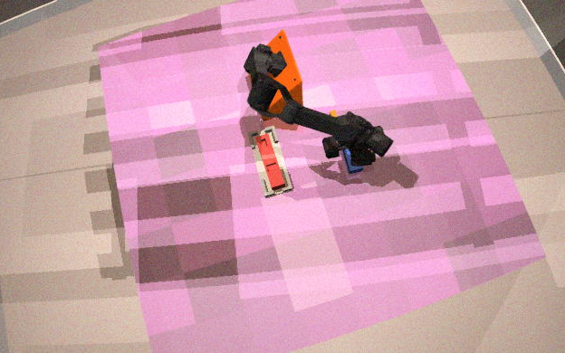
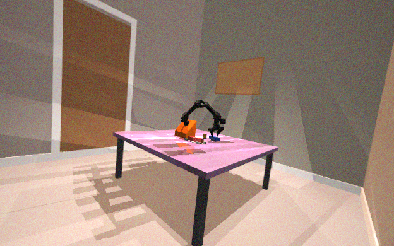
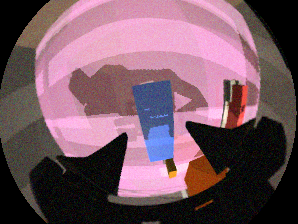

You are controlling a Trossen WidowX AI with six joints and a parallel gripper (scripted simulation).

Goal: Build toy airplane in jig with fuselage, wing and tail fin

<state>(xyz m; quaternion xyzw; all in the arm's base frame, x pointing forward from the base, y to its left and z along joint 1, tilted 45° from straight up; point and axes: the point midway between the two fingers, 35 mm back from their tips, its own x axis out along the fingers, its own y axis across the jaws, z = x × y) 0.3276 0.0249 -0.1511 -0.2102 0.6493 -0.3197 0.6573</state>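
Note:
The red fuselage (image 1: 268, 156) (image 2: 196, 139) (image 3: 240, 107) lies lengthwise in the cream jig cradle (image 1: 265, 191) (image 3: 225, 112); whether it is fully flat is too small to tell. The blue wing (image 1: 354, 167) (image 2: 214, 138) (image 3: 154, 107) lies on the table to one side of the cradle, partly hidden by the arm in the top view. My gripper (image 1: 348, 154) (image 2: 214, 135) (image 3: 157, 130) is open and empty just above the wing, with the wing between its fingers in the wrist view. The small yellow tail fin (image 1: 333, 113) (image 2: 204, 136) (image 3: 172, 171) stands on the table between the wing and the arm's base side.
The orange base block (image 1: 290, 68) (image 2: 190, 127) (image 3: 199, 177) stands behind the cradle, carrying the black arm (image 1: 315, 119). The pink table (image 1: 286, 290) (image 2: 212, 162) shows patchy shadows. The arm's shadow falls around the wing.

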